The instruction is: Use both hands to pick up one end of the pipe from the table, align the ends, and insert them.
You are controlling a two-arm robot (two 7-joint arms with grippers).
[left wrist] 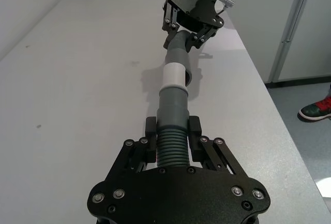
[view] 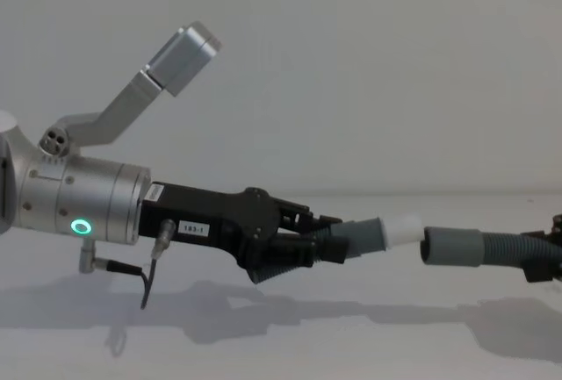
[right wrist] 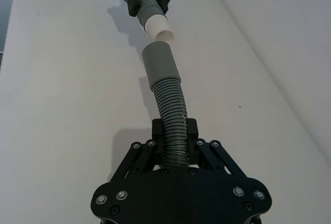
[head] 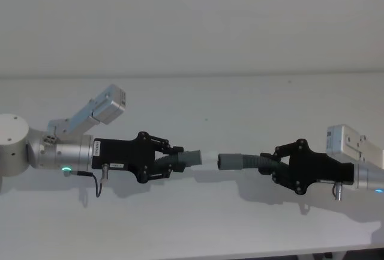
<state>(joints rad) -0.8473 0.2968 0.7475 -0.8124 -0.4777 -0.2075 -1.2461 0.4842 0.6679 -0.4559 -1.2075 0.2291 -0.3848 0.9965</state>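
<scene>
The left black two-finger gripper [head: 176, 161] closes on the ribbed body of the left dark-grey curved hose piece [head: 191, 158], whose white-tipped narrow cuff [head: 209, 157] points right. It ends just before the empty mouth of the wide smooth grey cuff [head: 231, 161], a little higher, not inside. The right black gripper [head: 270, 167] clamps the right ribbed hose piece [head: 255, 161]. Both pieces hang above the plain white table [head: 180, 230], axes left to right.

The desk [head: 198, 224] is a plain matte white surface that meets a pale wall [head: 192, 20] at its far edge. A few tiny dark specks [left wrist: 37, 127] mark it. Soft shadows [view: 263, 319] lie across it.
</scene>
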